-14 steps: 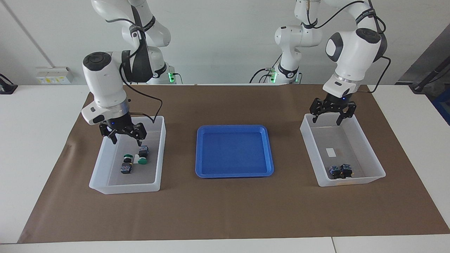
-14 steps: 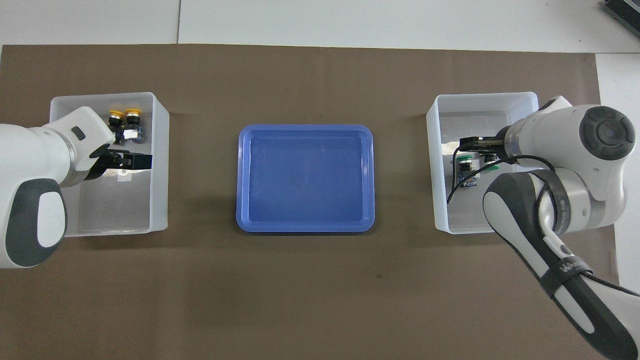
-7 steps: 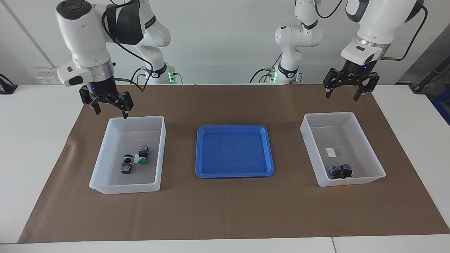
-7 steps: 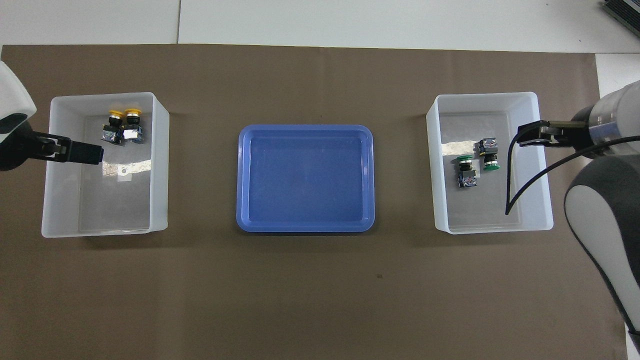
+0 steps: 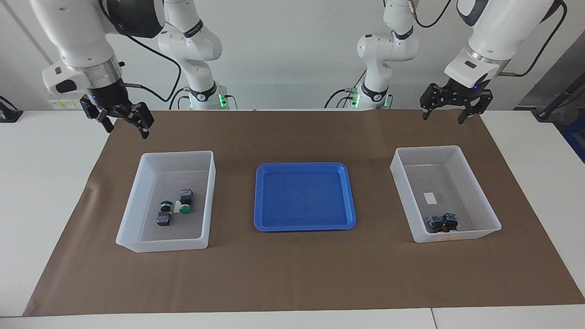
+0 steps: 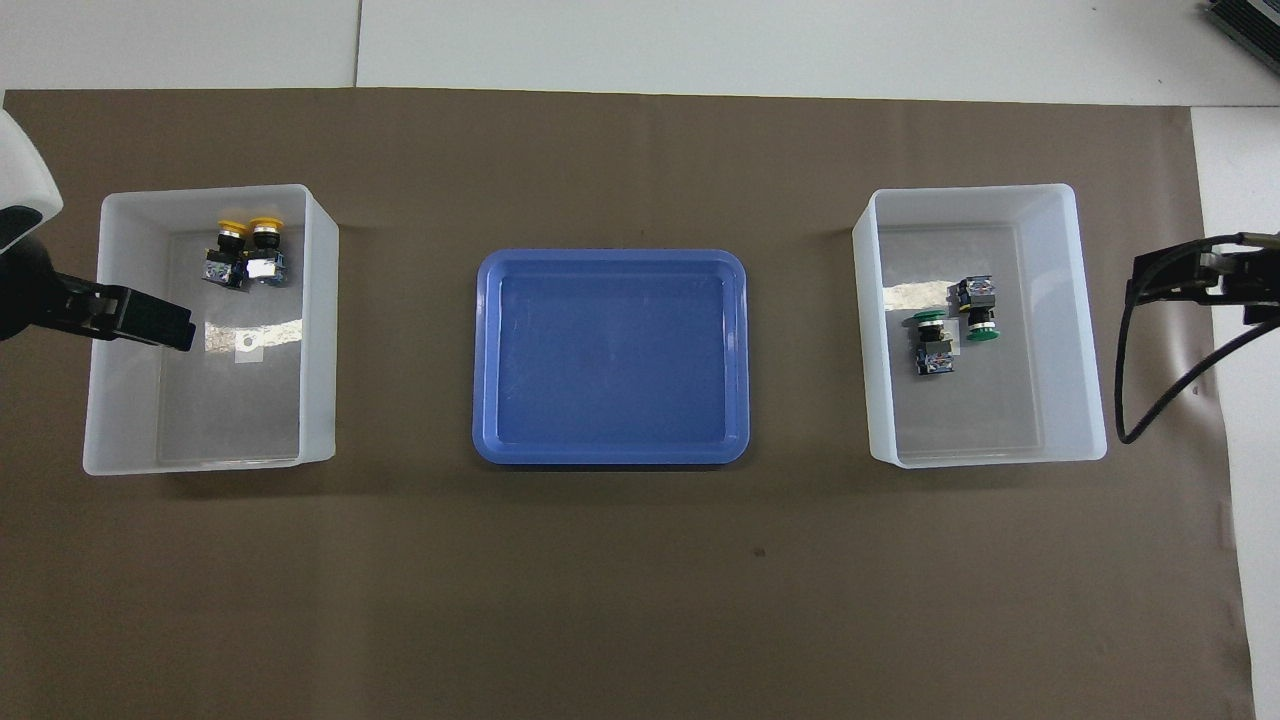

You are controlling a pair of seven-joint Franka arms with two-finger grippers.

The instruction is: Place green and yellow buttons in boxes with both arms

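Both empty: right gripper [image 5: 122, 120] spread wide, upper left of the facing view; left gripper [image 5: 450, 106] spread, upper right. Below, translucent white plastic boxes: one [image 5: 137, 196] holds two green-capped buttons [image 5: 175, 208], the other [image 5: 480, 201] two yellow-capped buttons [image 6: 245, 253].

**A robotics lab bench**

Two white robot arms [image 5: 379, 50] stand bolted at the top of the frame along a white desk [image 5: 45, 173] covered with brown paper [image 5: 292, 274]. Bare white walls, trailing cables.
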